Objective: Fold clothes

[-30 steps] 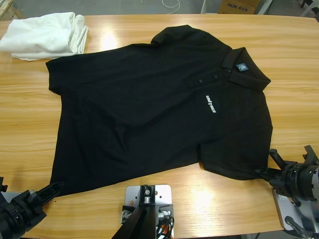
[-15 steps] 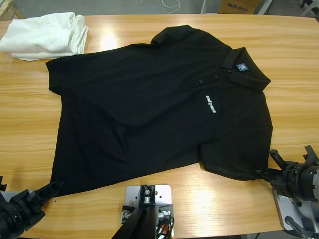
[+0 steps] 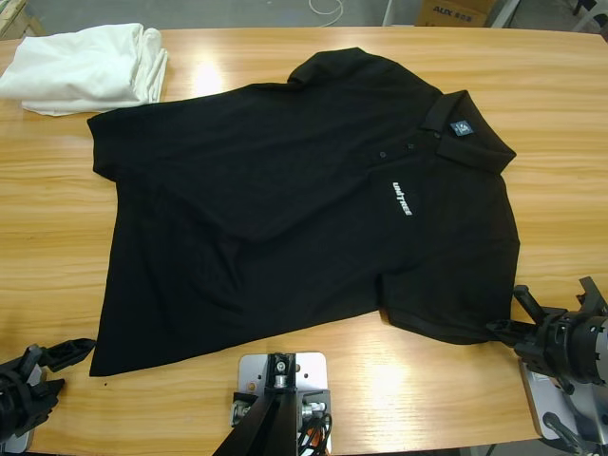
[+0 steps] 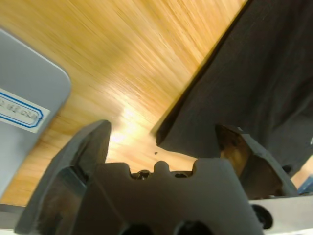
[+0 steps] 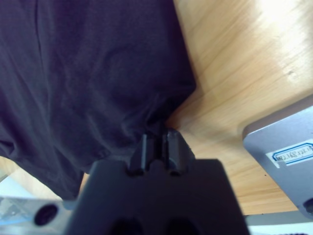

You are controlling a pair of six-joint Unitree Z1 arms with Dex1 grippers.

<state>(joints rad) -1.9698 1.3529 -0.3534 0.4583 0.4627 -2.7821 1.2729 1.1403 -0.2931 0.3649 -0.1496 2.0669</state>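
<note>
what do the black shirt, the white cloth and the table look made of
Black polo shirt: soft matte knit, probably cotton; it lies limp with shallow creases. Folded white cloth: soft fabric, stacked in rounded folds, fibre unclear. Table: wood or wood-look laminate, with lengthwise grain and glossy light reflections.

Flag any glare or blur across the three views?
High view: two bright glare spots on the table, one above the polo shirt, one below it. Left wrist view: a glare patch on the wood by the shirt's corner, wood grain smeared. Right wrist view: glare at the top right corner.
</note>
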